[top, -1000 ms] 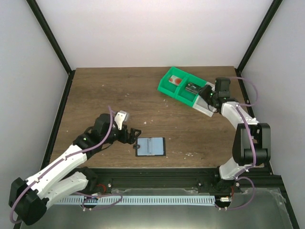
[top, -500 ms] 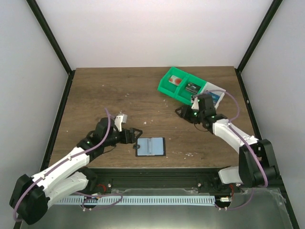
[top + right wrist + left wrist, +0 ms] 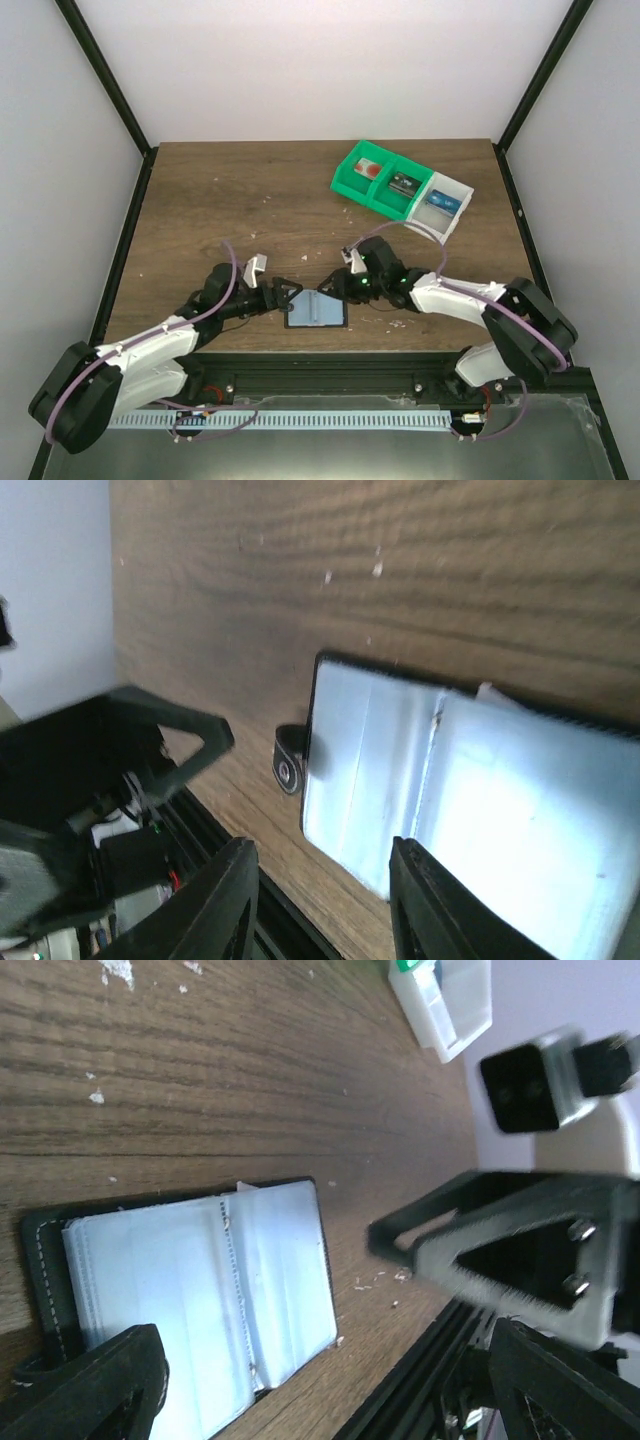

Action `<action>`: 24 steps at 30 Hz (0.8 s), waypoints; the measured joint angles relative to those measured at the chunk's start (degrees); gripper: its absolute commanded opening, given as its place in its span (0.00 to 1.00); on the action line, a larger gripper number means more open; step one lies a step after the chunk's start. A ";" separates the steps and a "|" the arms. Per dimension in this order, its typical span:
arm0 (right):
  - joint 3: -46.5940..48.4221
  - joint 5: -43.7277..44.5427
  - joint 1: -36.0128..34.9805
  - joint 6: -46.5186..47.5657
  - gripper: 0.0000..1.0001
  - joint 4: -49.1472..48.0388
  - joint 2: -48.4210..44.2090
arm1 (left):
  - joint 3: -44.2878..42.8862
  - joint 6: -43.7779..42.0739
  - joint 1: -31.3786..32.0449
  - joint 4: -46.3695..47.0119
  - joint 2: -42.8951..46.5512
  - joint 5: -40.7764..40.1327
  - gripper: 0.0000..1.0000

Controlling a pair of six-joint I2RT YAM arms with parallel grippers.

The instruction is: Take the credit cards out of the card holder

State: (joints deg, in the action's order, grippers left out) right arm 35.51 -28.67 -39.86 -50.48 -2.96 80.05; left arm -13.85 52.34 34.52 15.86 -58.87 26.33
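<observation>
Right arm has swung away from the bin since the frame half a second back and come down to the card holder; left arm has edged closer to it too.

- Card holder (image 3: pixel 318 308): lies open and flat on the table (image 3: pixel 230 200) near the front edge, between the two grippers. Both pale blue-grey panels face up, with a black border around them. The small side tab (image 3: pixel 288 770) sticks out on the left arm's side.
- Left gripper (image 3: pixel 287 297): at the holder's left edge. Its fingers (image 3: pixel 95 1380) are spread wide and hold nothing. Contact with the holder: cannot tell.
- Right gripper (image 3: pixel 328 287): over the holder's far edge, jaws apart, nothing between them. Its wrist view looks straight down onto the panels. Contact: cannot tell.
- The two grippers face each other, close together but apart.
- Bin (image 3: pixel 400 190): green and white, at the far right of the table, well apart from the holder. One small item lies in each of its three compartments.
- Writing/brands: none legible on the holder or the bin.
</observation>
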 measured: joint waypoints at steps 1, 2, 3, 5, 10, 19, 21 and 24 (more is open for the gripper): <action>0.00 0.00 -1.77 -0.35 0.36 -0.66 0.79 | 0.24 0.37 -0.24 0.57 0.11 0.31 0.90; 0.09 0.04 -2.89 -0.74 0.35 -1.16 1.79 | 0.26 0.63 -0.48 0.94 0.22 0.59 0.90; 0.24 0.13 -3.91 -1.05 0.34 -1.46 2.89 | 0.26 0.87 -0.68 1.25 0.48 0.79 0.90; 0.70 0.37 -5.62 -1.29 0.33 -1.64 5.07 | 0.28 1.14 -0.85 1.51 1.36 0.92 0.90; 3.54 0.81 -8.04 -1.25 0.30 -1.44 9.97 | 1.49 1.44 -0.87 2.32 3.10 1.05 0.90; 5.03 2.43 -8.28 -0.98 0.25 -0.66 14.53 | 4.11 3.32 -0.90 8.11 -1.97 5.22 0.91; 5.03 3.19 -8.28 -0.76 0.22 -0.04 14.60 | 4.13 3.65 -0.87 9.46 -3.74 6.01 0.91; 5.03 4.22 -8.31 -0.55 0.22 0.52 14.60 | 4.22 4.00 -0.87 11.65 -6.27 6.84 0.91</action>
State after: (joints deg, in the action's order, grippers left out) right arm 40.53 -24.45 -48.16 -51.03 -2.44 94.65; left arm -9.63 56.34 33.65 27.51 -65.14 33.17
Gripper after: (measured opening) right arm 0.224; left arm 0.907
